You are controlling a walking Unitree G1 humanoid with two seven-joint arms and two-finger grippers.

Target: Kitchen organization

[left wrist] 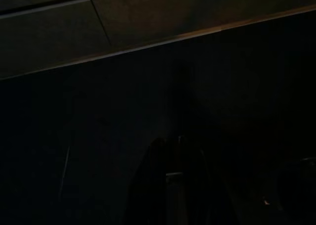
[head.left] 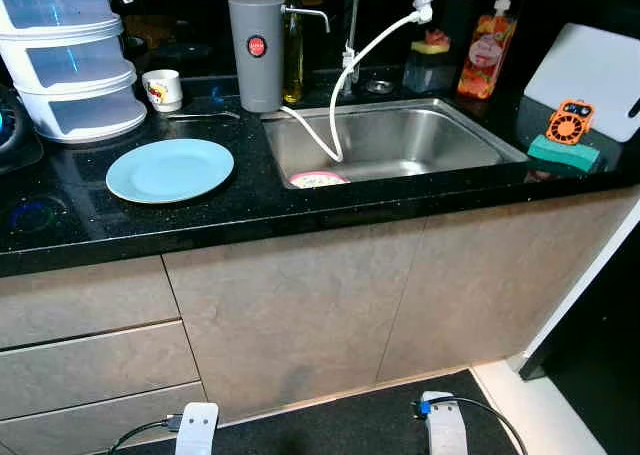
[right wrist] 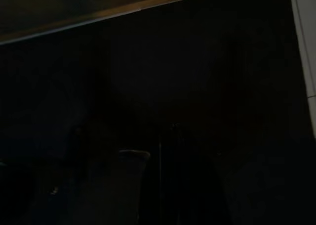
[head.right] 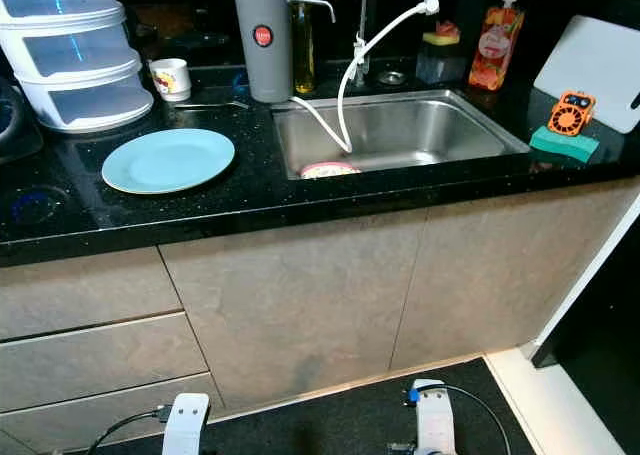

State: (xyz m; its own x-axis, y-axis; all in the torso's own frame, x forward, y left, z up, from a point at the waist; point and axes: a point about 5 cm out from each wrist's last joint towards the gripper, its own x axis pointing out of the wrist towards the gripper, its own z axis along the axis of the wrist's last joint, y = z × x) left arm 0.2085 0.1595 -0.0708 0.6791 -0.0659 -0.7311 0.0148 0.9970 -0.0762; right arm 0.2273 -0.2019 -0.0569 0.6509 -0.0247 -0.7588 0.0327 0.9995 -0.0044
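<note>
The black counter (head.left: pixel 250 200) carries a blue plate (head.left: pixel 170 169) beside the sink's (head.left: pixel 400 140) left edge, likely awaiting washing; my left arm is almost still while the right one moves, and I cannot tell the state of either pincer.

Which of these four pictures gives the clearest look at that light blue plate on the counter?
The right eye view: the blue plate lies whole and sharp on the black counter. The left eye view shows it almost equally well. Both wrist views are very dark, facing cabinet and floor.

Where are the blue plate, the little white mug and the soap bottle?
Plate (head.left: pixel 170 169), left eye view, middle of its face.
Mug (head.left: pixel 163 89), left eye view, its side.
Soap bottle (head.left: pixel 487 55), left eye view, its label.
</note>
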